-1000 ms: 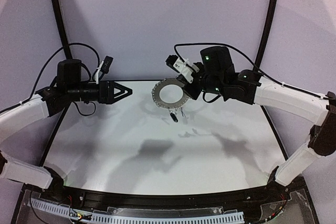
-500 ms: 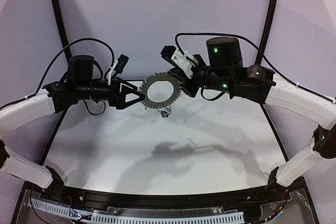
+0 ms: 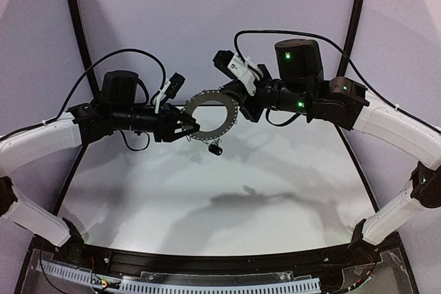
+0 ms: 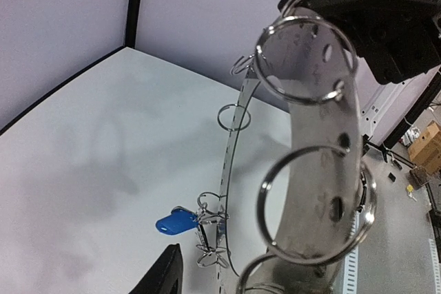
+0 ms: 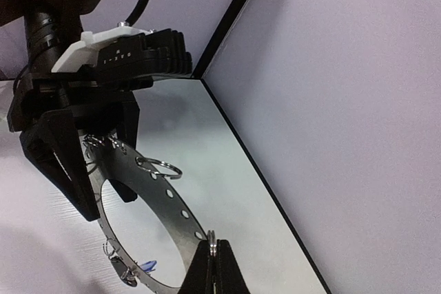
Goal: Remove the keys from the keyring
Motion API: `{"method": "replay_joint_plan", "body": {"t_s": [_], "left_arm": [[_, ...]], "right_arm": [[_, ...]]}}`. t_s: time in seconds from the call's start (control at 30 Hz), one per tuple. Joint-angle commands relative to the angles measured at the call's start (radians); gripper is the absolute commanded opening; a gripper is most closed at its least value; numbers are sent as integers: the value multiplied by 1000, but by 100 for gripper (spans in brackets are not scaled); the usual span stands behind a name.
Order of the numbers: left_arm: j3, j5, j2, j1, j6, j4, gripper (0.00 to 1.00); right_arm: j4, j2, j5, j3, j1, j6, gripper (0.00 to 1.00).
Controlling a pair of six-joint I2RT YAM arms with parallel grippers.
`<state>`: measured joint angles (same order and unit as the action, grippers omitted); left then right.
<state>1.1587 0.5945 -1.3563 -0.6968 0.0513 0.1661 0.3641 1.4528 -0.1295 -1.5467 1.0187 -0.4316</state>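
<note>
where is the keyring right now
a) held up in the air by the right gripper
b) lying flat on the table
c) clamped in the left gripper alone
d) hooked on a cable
a: the right gripper pinches the rim of the keyring well above the table, while the left gripper is open at its other edge.

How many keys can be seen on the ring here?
1: a blue-headed key hanging off the lower rim of the flat dark-grey ring disc. The overhead view shows only a dark clump there, so a second may be hidden.
</note>
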Motion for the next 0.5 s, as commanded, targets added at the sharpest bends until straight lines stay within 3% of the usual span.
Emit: {"method": "replay_joint_plan", "body": {"t_s": [0.0, 0.2, 0.47], "left_arm": [[29, 17, 1, -4, -35, 27, 39], [38, 3, -20, -8, -45, 61, 43], [87, -22, -48, -32, -119, 143, 37]], "right_arm": [[-23, -30, 8, -26, 12, 14, 0], [-13, -39, 33, -38, 12, 13, 0], [-1, -45, 31, -48, 12, -8, 0]]}}
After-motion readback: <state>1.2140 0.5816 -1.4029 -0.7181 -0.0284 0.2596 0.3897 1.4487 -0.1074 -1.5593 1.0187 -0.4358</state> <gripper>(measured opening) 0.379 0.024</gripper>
